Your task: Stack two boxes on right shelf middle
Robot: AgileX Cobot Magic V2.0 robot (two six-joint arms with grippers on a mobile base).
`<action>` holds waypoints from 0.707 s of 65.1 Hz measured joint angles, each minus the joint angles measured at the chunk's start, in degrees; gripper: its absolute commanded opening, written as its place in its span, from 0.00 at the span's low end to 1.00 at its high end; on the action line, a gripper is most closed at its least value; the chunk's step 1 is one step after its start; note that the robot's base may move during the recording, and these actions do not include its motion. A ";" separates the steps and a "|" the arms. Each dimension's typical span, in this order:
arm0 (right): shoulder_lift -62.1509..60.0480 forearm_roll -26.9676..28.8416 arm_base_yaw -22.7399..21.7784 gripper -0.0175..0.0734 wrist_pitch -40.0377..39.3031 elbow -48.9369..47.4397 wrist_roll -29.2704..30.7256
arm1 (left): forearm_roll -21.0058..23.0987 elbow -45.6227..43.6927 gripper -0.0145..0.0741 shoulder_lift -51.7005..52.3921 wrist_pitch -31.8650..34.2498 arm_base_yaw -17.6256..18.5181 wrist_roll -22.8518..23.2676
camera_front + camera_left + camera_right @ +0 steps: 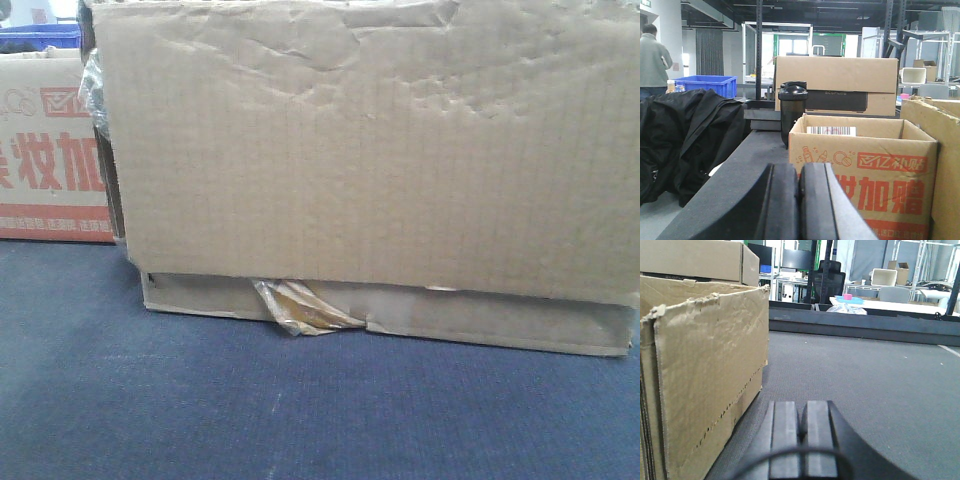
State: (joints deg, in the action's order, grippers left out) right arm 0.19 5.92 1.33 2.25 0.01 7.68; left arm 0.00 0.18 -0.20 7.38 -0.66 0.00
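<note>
The left claw [799,200] is clenched, pads pressed together on nothing. Just ahead of it and to its right an open printed box [865,175] stands on the dark surface [740,175]. Its front bears large red Chinese characters, "加" among them, and a barcode sticker [831,131] sits on its inner far wall. A black bottle [792,107] stands beyond it. The right claw [804,440] is likewise clenched and empty, with the plain box [705,370] close on its left. This box bears no writing. In the front view, torn tape [300,310] hangs at its lower edge.
</note>
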 measured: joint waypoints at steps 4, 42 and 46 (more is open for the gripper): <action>0.00 0.00 0.00 0.02 0.00 0.00 0.00 | 0.00 0.00 0.04 0.00 0.00 0.00 0.00; 0.00 0.00 0.00 0.02 0.00 0.00 0.00 | 0.00 0.00 0.04 0.00 6.62 0.00 0.00; 0.00 0.00 0.00 0.02 0.00 0.00 0.00 | 0.00 0.00 0.04 0.00 8.07 0.00 0.00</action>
State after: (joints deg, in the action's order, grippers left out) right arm 0.19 5.92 1.33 2.25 0.01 7.68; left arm 0.00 0.18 -0.20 15.46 -0.66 0.00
